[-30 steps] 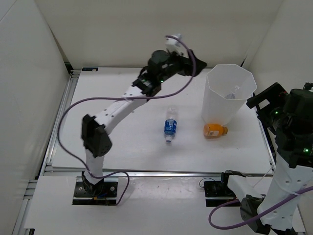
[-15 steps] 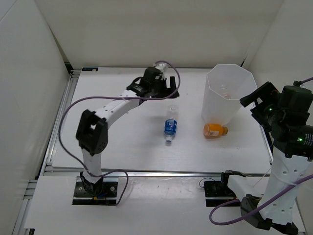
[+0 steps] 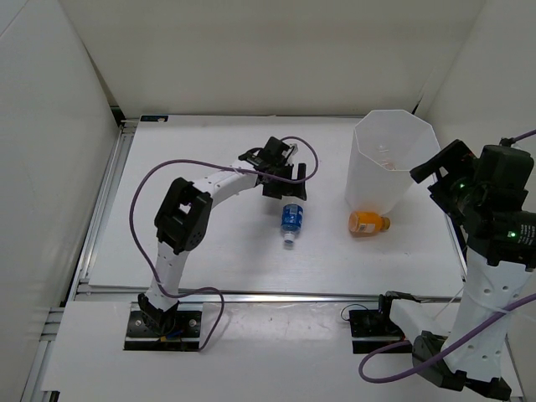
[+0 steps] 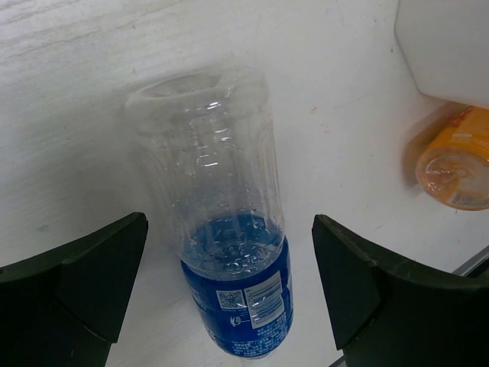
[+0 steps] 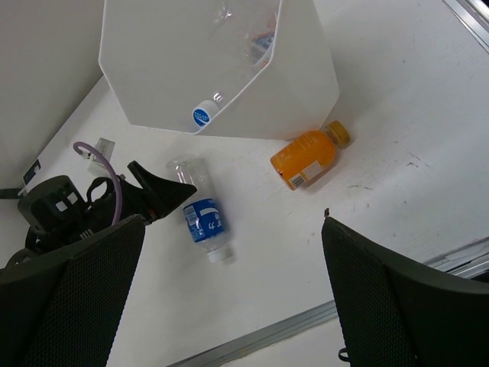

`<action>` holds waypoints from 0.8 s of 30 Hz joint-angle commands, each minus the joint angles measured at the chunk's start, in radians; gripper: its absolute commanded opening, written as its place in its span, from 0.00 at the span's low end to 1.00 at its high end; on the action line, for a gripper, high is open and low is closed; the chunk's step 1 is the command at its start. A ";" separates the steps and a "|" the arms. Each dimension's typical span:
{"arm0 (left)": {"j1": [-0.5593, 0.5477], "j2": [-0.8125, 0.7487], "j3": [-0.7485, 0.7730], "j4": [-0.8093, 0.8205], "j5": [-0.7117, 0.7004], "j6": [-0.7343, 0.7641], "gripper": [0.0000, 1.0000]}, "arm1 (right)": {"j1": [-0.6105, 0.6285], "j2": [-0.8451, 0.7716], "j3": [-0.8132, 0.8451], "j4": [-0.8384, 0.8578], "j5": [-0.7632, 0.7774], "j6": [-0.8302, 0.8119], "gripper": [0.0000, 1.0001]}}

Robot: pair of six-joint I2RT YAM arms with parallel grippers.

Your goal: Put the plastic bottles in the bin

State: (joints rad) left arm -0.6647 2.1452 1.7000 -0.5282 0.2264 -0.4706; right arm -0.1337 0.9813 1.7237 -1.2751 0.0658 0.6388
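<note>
across the white table (image 3: 209, 251), the bin (image 3: 378, 180) stands upright at the far right, by far the biggest thing on it. through its open top the right wrist view shows clear plastic (image 5: 256, 42) lying inside; how many bottles that makes i cannot tell.

the left arm reaches to the middle of the table, and the left gripper (image 3: 285, 193) hangs low over the blue-label bottle (image 3: 291, 218), fingers (image 4: 76, 283) spread wide on either side of its clear body, with bare table showing in the gap on both sides, so nothing is gripped. the right gripper (image 5: 233, 229) is raised at the right edge just beside the bin, its fingers wide apart and empty.

the blue-label bottle lies on its side near the table's centre, cap toward the near edge, well apart from the bin. the orange bottle (image 3: 367, 223) lies on its side right at the bin's near base, cap pointing right.
</note>
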 commanded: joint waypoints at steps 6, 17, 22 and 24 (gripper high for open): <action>-0.013 0.096 0.076 -0.027 0.142 -0.023 0.87 | -0.003 0.036 0.013 0.043 0.025 -0.025 1.00; 0.019 0.159 0.601 -0.173 0.076 -0.052 0.59 | -0.003 0.054 0.011 0.043 0.037 0.015 1.00; 0.048 0.079 0.779 -0.076 -0.012 -0.062 0.52 | -0.003 0.054 0.011 0.034 0.037 0.024 1.00; 0.048 0.053 0.812 0.036 -0.012 -0.039 0.50 | -0.003 0.042 0.002 0.025 0.049 0.024 1.00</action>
State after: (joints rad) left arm -0.6289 2.3722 2.4279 -0.6571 0.2565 -0.5167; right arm -0.1337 1.0367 1.7184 -1.2613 0.0917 0.6579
